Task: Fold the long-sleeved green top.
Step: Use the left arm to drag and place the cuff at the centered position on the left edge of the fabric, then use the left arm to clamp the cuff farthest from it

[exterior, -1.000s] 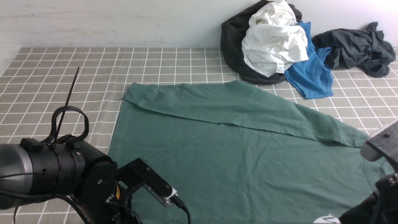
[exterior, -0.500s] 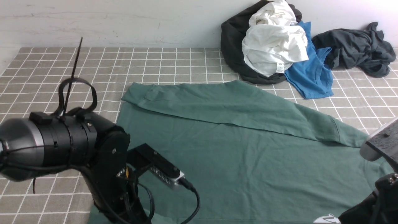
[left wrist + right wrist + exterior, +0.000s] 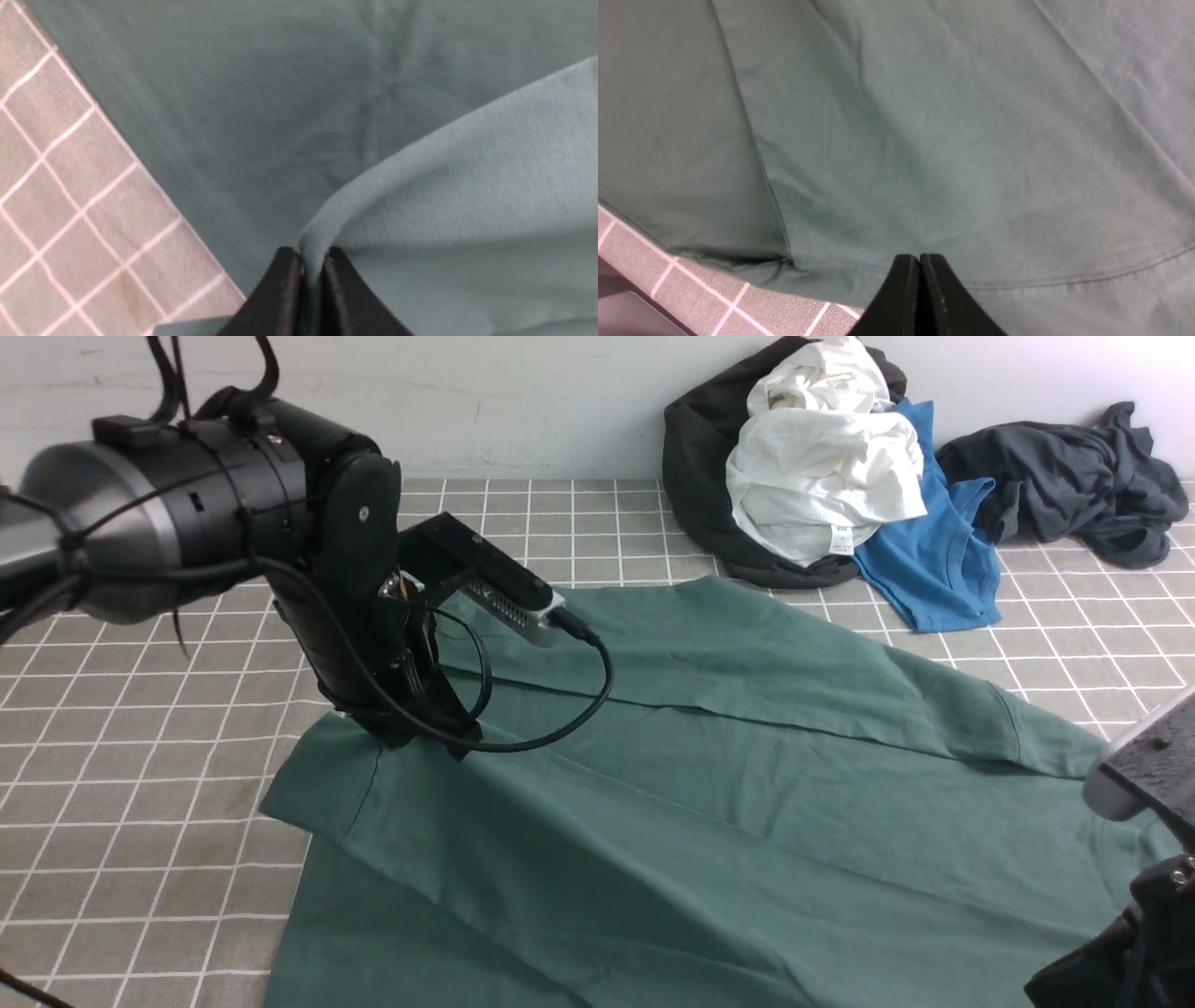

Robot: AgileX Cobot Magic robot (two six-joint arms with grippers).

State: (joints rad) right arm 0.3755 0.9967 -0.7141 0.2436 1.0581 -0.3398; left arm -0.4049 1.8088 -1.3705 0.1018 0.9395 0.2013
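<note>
Both pairs are closed, the left fingers [image 3: 286,289] pinching just a thin fold of the green long-sleeved top [image 3: 709,803], which could slip if the right fingers [image 3: 903,294] drag.

In the front view, the left arm [image 3: 187,495] hides the tips of the left gripper [image 3: 312,280]. The right arm [image 3: 1134,761] and the near edge of the green top [image 3: 747,803] run off the picture there.

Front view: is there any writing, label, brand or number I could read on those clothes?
Nothing here is readable.
Tag on the white garment: dark print, too small to read.
Green long-sleeved top: no print or label shows in any view.
</note>
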